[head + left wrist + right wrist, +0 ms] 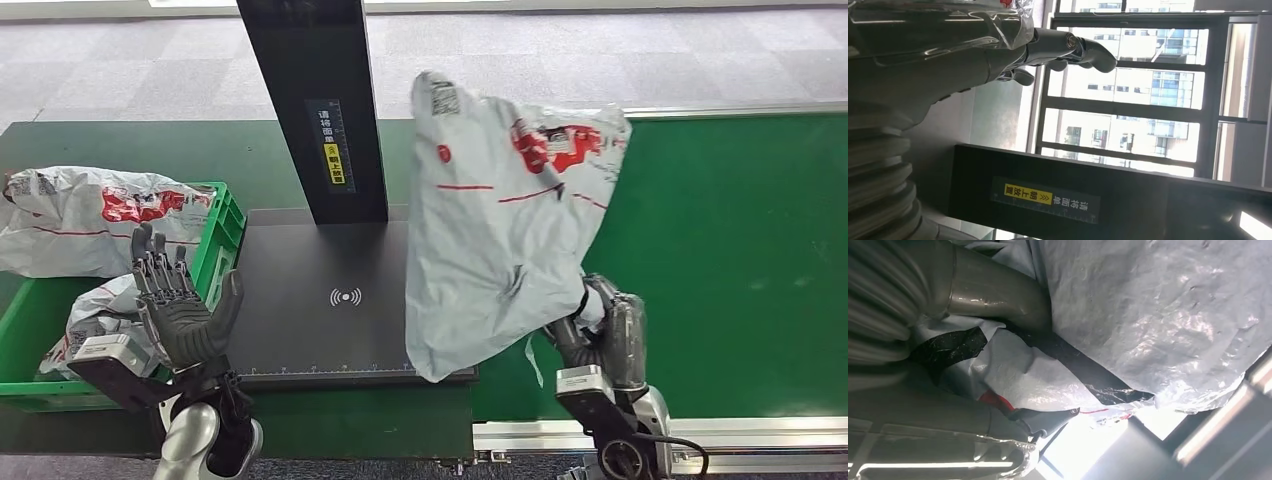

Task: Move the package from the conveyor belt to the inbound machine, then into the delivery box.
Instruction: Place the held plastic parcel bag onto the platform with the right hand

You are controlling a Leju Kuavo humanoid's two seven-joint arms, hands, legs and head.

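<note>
The right hand point(600, 325) was clamped on the near lower edge of the grey courier package point(500, 215), holding it upright in the air over the right side of the black inbound machine platform point(330, 300), while the left hand point(180, 300) stood empty with fingers spread beside the green delivery box point(215, 245) at left. Gripped only by one limp corner, the bag could sag or slip free before landing flat. The bag hid the right hand's fingers.
</note>
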